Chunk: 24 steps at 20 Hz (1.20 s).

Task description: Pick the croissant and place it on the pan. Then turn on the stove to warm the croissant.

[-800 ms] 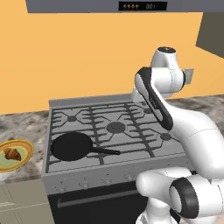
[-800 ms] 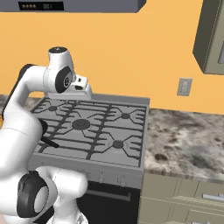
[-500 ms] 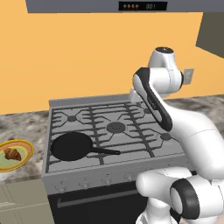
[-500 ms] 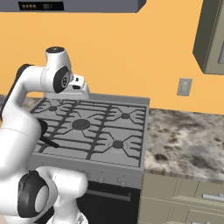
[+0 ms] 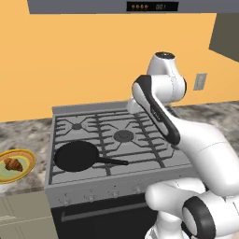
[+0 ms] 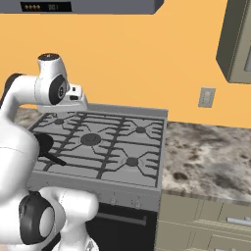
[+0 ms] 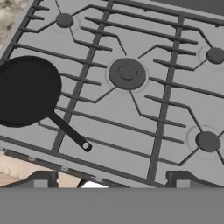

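Orange wall (image 5: pixel 84 56) fills the background behind the stove (image 5: pixel 112 140), with a speckled stone counter (image 6: pixel 206 157) to its right and a grey wall outlet (image 6: pixel 207 97) above that counter. At the lower left of the left base view a yellow-rimmed plate (image 5: pixel 28 161) holds the croissant (image 5: pixel 13 164), well apart from the pan (image 5: pixel 77 155), which sits empty on the stove's front-left grate with its handle pointing right. The white arm covers the stove's right side in that view, and the plate is cut by the left edge. In the hand view the gripper (image 7: pixel 109 181) hangs released, fingers wide apart, above the stove's front edge; the pan (image 7: pixel 26 89) is partly cut off at the left.
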Tool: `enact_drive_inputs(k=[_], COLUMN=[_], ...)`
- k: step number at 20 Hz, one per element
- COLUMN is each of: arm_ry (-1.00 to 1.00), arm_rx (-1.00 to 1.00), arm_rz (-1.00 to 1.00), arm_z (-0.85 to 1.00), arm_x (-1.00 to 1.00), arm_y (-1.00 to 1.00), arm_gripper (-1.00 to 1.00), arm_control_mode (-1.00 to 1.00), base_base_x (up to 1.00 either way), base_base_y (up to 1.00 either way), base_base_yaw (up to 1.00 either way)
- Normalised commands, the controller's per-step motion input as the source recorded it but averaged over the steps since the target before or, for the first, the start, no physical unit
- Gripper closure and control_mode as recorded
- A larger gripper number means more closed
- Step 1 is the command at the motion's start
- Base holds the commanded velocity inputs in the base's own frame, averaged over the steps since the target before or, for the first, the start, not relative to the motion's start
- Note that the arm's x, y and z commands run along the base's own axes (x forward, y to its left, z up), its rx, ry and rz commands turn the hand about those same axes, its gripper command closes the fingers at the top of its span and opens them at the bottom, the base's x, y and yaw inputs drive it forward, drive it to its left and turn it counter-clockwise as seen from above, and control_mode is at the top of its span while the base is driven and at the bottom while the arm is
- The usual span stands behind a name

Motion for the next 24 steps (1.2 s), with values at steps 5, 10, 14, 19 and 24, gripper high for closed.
enact_drive_inputs(k=[5,10,14,19,24], arm_ry=[0.0,-0.01,0.0,0.0,0.0], arm_rx=[0.0,0.0,0.0,0.01,0.02], arm_rz=[0.14,0.14,0.1,0.1,0.11], arm_z=[-0.07,-0.06,-0.01,-0.05,-0.06], arm_x=[-0.19,-0.19,-0.12,-0.08,-0.06], arm_y=[0.49,0.5,0.51,0.48,0.45], arm_gripper=[-1.0,-1.0,-1.0,-1.0,-1.0], arm_control_mode=[-1.0,-1.0,-1.0,-1.0,-1.0], base_base_x=[0.0,0.0,0.0,0.0,0.0], base_base_y=[0.0,0.0,0.0,0.0,0.0], base_base_yaw=[0.0,0.0,0.0,0.0,0.0])
